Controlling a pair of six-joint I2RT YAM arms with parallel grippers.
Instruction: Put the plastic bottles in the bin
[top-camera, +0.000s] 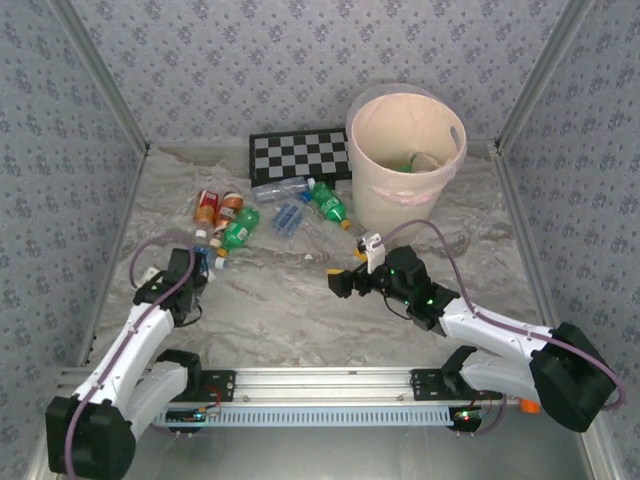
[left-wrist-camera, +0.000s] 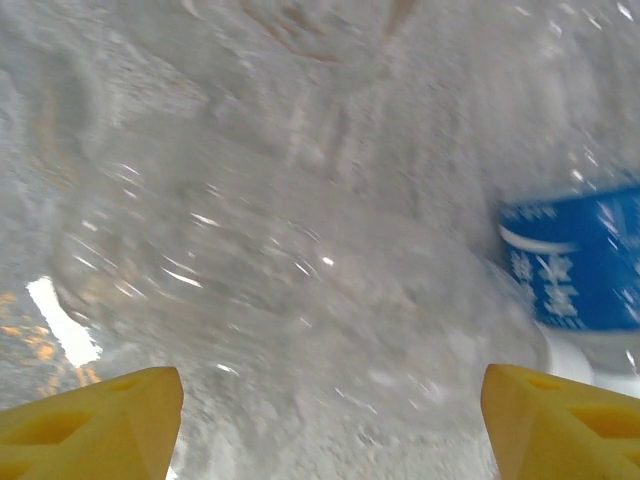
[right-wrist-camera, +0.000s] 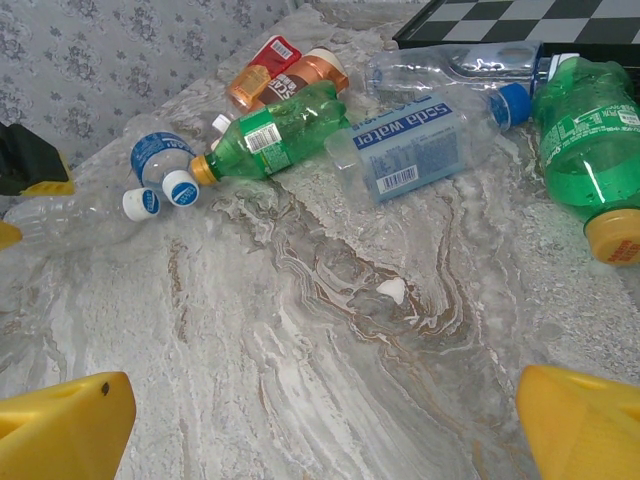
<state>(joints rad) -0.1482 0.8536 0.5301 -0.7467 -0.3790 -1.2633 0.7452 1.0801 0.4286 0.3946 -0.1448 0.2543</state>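
The plastic bottles lie in a loose cluster left of the bin (top-camera: 432, 195): a green one with a yellow cap (right-wrist-camera: 275, 135), a clear soda-water one (right-wrist-camera: 420, 145), red and orange ones (right-wrist-camera: 285, 75), and a bigger green one (right-wrist-camera: 590, 150). A green bottle (top-camera: 405, 165) lies inside the bin. My left gripper (top-camera: 197, 268) is low at the cluster's near left end. Its yellow fingers stand open on either side of a clear, unlabelled bottle (left-wrist-camera: 300, 260). My right gripper (top-camera: 340, 280) hovers open over bare marble (right-wrist-camera: 325, 410), short of the cluster.
A black-and-white checkerboard (top-camera: 300, 152) lies flat behind the bottles, against the bin's left side. Two clear bottles with white-and-blue caps (right-wrist-camera: 160, 175) rest by the left arm. Patterned walls close in the table on three sides.
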